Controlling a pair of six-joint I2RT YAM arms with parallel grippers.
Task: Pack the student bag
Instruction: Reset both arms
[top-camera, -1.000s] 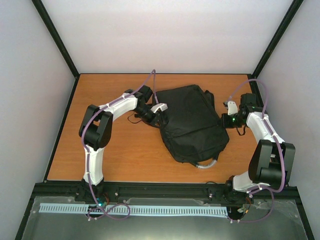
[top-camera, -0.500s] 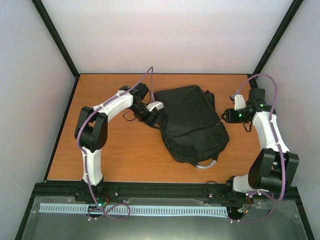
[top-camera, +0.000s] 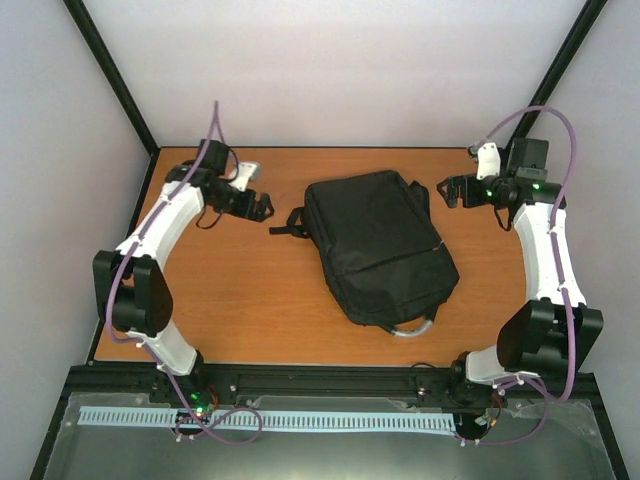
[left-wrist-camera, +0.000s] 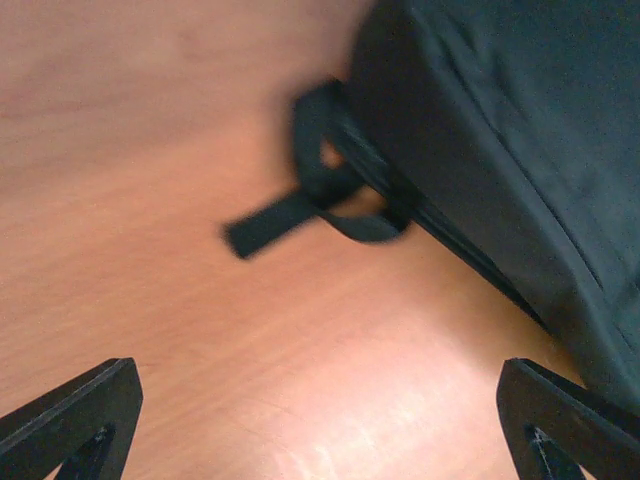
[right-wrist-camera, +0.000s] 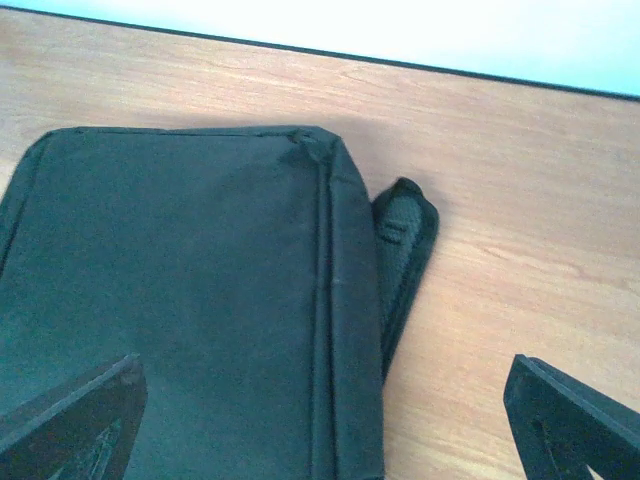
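The student bag (top-camera: 380, 245) lies flat mid-desk (top-camera: 250, 300), its grey loop handle (top-camera: 412, 330) toward the near edge and a black strap (left-wrist-camera: 300, 215) trailing from its far-left corner. The left pincer (top-camera: 262, 205) hangs near that strap, jaws wide apart and empty. The right pincer (top-camera: 447, 190), likewise spread and empty, hangs off the bag's far-right corner.

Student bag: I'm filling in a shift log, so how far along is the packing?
Done, apparently: the large black fabric backpack lies flat on the wooden table, no opening showing, grey loop handle toward the arms. In hand: nothing; the left end effector and right end effector are open, apart from it either side. Left: no loose items show, so probably little; its contents are hidden.
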